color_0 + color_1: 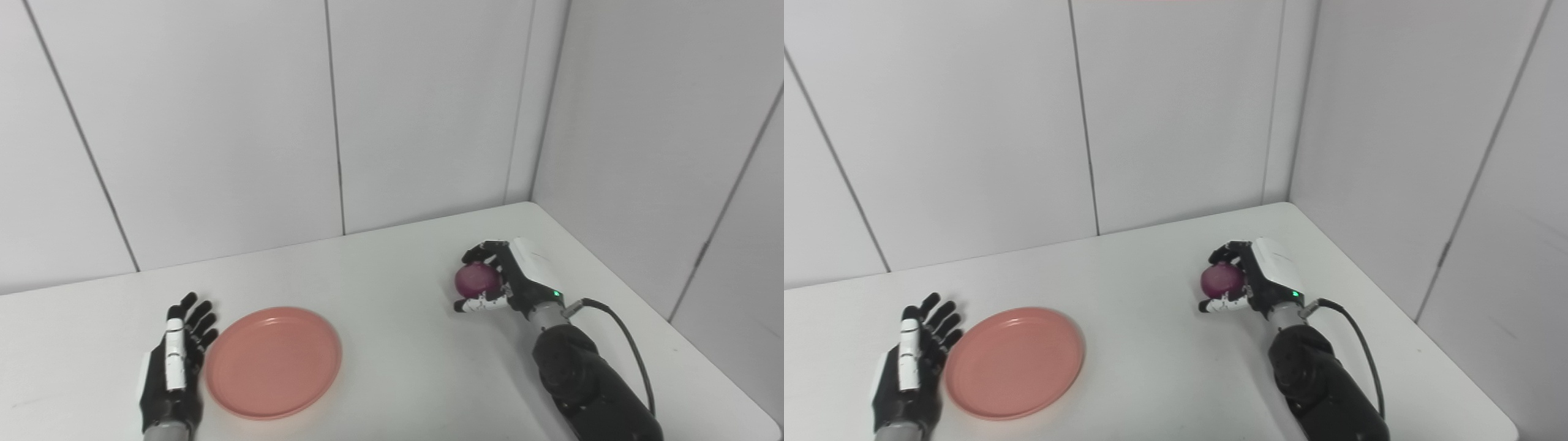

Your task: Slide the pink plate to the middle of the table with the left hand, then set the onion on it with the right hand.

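On the white bench (pixel 392 294), the left hand (pixel 174 367) lies with fingers spread and released just beside one pink plate (pixel 273 362) at the left, while the right hand (pixel 499 282), far right, grasps one red onion (pixel 476 280) in its fingers.

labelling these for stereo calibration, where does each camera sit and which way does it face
Left eye view: on the head, left of its twin, looking down and forward over the white table toward the wall corner; both forearms enter from below.
Right eye view: beside it on the right, facing the same way, so everything sits further left in the picture.
Shared: the pink plate with the open left robot hand beside it, and the right robot hand closed on the onion.
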